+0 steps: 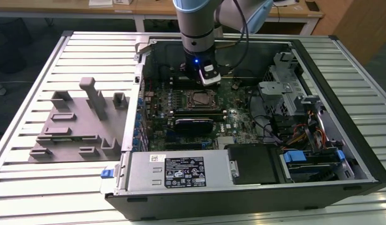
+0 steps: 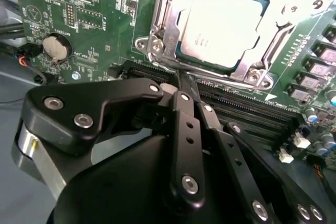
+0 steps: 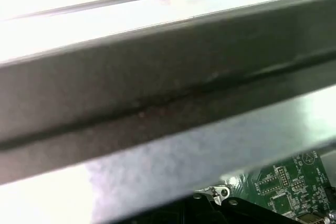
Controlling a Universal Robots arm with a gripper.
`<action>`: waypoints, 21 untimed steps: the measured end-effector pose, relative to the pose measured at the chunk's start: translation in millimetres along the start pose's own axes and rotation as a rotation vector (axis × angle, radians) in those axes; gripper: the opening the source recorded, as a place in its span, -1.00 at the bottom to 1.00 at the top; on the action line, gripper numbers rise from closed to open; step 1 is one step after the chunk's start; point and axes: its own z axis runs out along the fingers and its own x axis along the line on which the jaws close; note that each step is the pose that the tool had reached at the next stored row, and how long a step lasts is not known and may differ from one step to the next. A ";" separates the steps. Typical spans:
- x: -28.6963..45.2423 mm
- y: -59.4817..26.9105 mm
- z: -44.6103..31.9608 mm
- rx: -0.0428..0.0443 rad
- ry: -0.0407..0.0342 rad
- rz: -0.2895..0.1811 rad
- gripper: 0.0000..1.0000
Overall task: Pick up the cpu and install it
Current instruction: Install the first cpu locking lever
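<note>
the cpu (image 2: 223, 24) is seen seated in the motherboard socket (image 2: 163, 35), near the middle of the motherboard (image 1: 240, 115) inside the open computer case (image 1: 361, 154) on the slatted table (image 1: 30, 84). it is judged light, stiff, smooth-topped and fragile underneath, best taken by opposite edges. the pincer (image 2: 181, 90) hangs just beside the socket frame, its linkages drawn together to a narrow stance, with nothing held.

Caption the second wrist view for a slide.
The cpu sits in the motherboard socket, with the gripper just beside it.
</note>
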 end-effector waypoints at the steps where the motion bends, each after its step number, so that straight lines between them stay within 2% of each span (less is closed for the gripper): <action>1: -0.2 0.3 -1.5 0.0000 0.0000 0.000 -0.79; 11: -1.7 2.7 -13.7 0.0007 -0.0014 0.004 -0.79; 13: -1.8 3.0 -14.8 0.0050 -0.0034 0.007 -0.79; 15: -2.0 3.1 -16.0 0.0196 -0.0083 0.008 -0.79; 17: -2.1 3.3 -16.8 0.0396 -0.0150 0.008 -0.79; 19: -2.2 3.4 -17.3 0.0633 -0.0228 0.009 -0.79; 21: -2.2 3.4 -17.3 0.0956 -0.0335 0.008 -0.79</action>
